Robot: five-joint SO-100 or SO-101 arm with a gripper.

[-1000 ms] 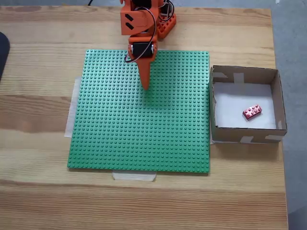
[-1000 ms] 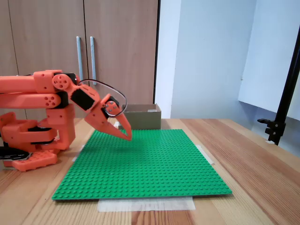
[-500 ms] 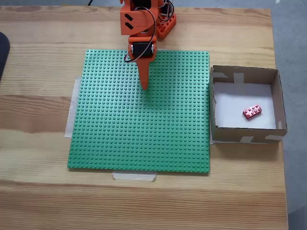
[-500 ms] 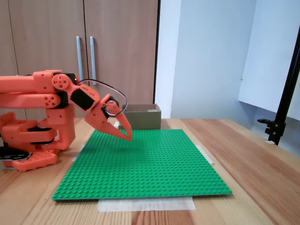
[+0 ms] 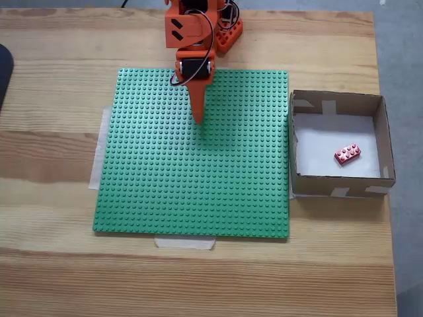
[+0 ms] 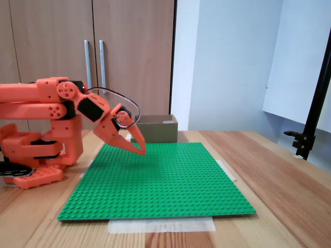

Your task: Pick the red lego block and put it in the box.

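A big green baseplate (image 5: 195,155) lies flat on the wooden bench (image 5: 53,59), held down with pale tape (image 5: 185,242). Brown cupboard doors (image 6: 93,62) stand behind.

We read this as an office or home workroom: pine tabletop (image 6: 269,175), wood-veneer cupboard doors (image 6: 93,57) with metal handles at 10 o'clock, plain pale-blue wall (image 6: 232,62), black stand with a clamp (image 6: 313,119) at 3 o'clock.

Soft, even daylight, both fixed views sharp, just a faint shadow under the arm on the green baseplate (image 5: 198,172).
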